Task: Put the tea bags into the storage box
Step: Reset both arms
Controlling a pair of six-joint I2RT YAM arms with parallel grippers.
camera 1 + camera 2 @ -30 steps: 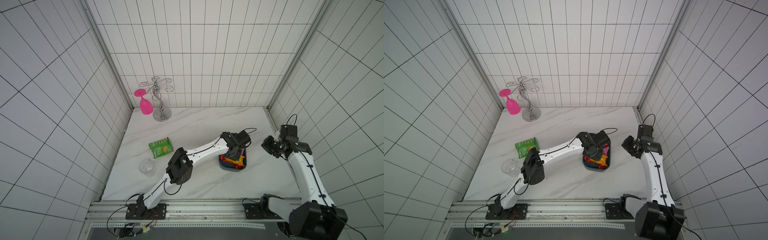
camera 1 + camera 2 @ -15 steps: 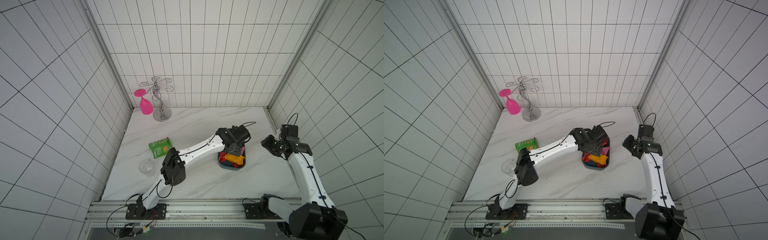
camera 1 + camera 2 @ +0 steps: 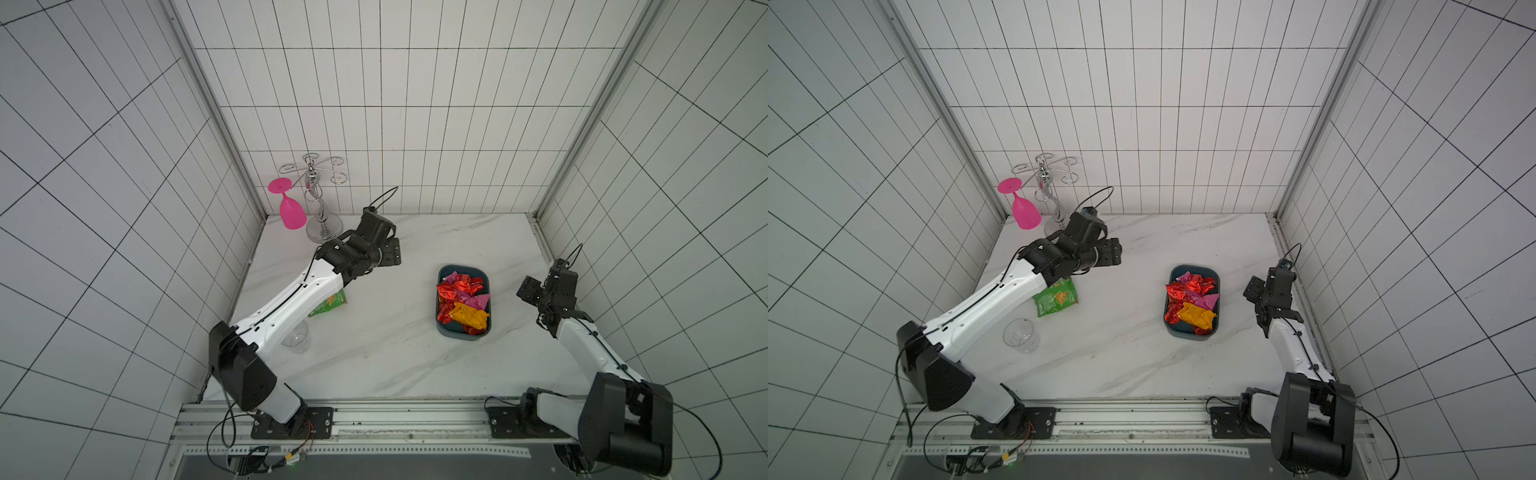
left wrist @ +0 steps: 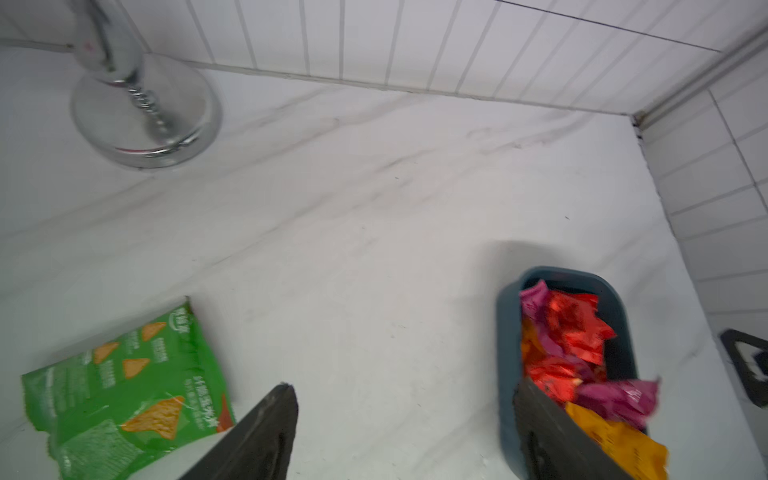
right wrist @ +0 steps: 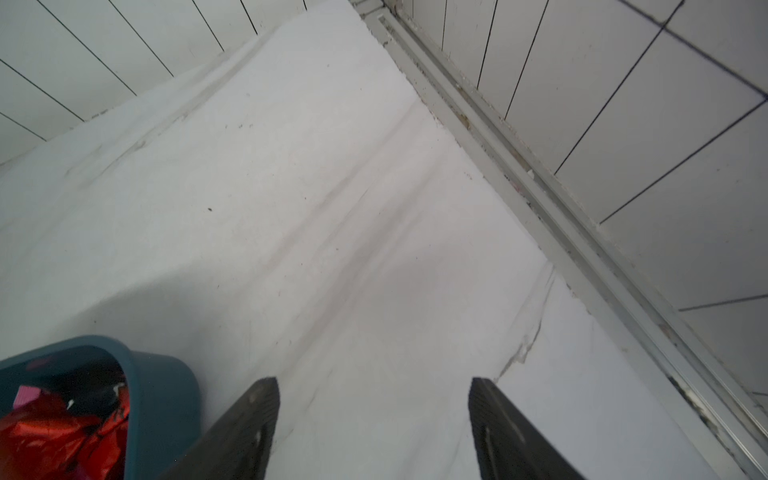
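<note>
Tea bags [image 3: 461, 291] fill the box [image 3: 459, 334], right of centre. The left gripper [image 4: 403, 386] and right gripper [image 5: 372, 380] both stand spread, empty.

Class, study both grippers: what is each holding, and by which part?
Nothing is held: left gripper and right gripper show open, empty fingers; the tea bags lie in the storage box.

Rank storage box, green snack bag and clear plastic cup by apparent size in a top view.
1. storage box
2. green snack bag, partly hidden
3. clear plastic cup
The last two look close, so their order is unsure.
</note>
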